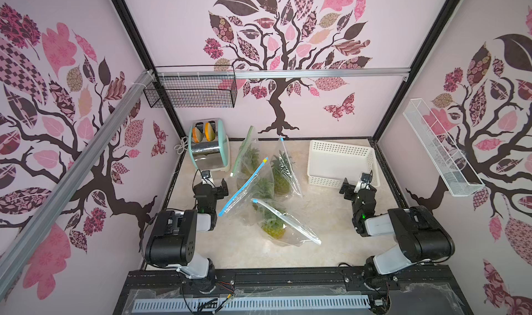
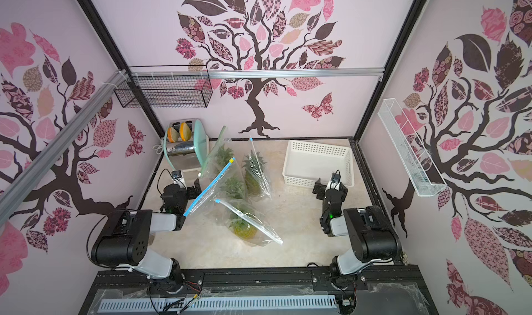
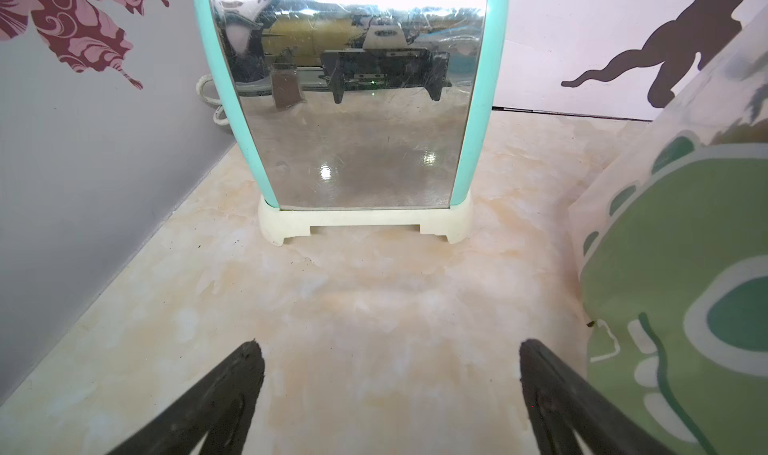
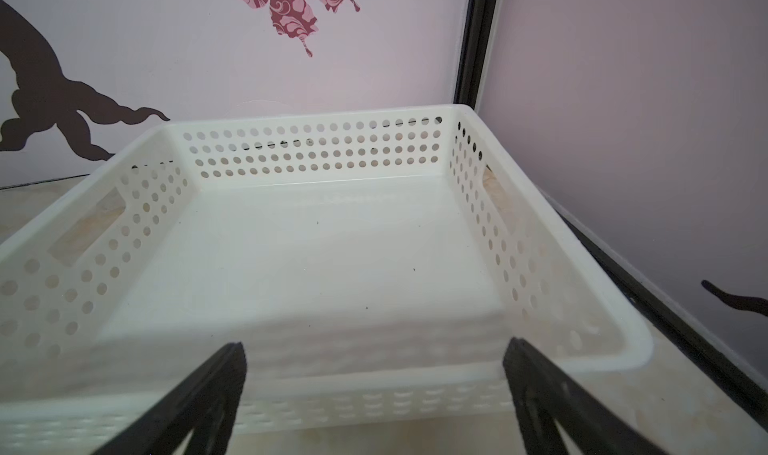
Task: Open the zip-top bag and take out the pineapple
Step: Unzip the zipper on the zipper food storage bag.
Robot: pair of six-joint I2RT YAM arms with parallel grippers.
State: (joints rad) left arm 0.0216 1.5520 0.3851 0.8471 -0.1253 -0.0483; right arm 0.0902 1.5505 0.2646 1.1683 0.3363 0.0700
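Clear plastic zip-top bags [image 1: 250, 189] are lying clustered mid-frame, each seemingly sealing in a pineapple [image 1: 273, 228], likely so either arm can reach. Both arms are crouching folded at lower left and lower right; left gripper [image 3: 390, 365], facing the toaster [image 1: 207, 152], and right gripper [image 4: 374, 361], facing the basket [image 1: 325, 181], are gaping wide, holding nothing.

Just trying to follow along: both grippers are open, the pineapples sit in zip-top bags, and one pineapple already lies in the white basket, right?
Not quite: the white perforated basket holds nothing, as the right wrist view shows. The rest stands: the left gripper and right gripper are open, and the pineapples sit in zip-top bags.
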